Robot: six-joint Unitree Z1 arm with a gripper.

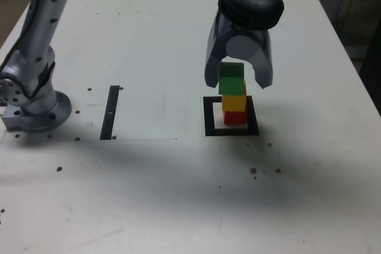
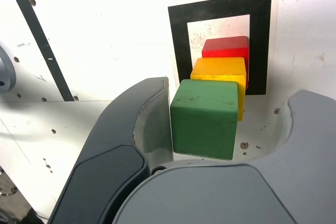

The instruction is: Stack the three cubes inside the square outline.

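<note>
The fingers fill the front of the wrist view, and they are spread wide, one on each side of the green cube. One finger looks right up against the green cube and the other stands well away from it, so nothing is being pinched. The green cube sits between the fingers on top of the yellow cube, and the yellow cube sits on the red cube at the bottom. All three make a little tower that stands straight up from the tabletop, so its long way runs up and down. The tower is inside the square outline, on the pale middle part, closer to one side of the black border than the other. In the exterior view the green cube sticks out a bit past the yellow cube, so it is not lined up just right. I think the stacking is done and the fingers are wide apart so they can lift away without knocking the tower over. A thin black strip lies on the tabletop well away from the fingers.
</note>
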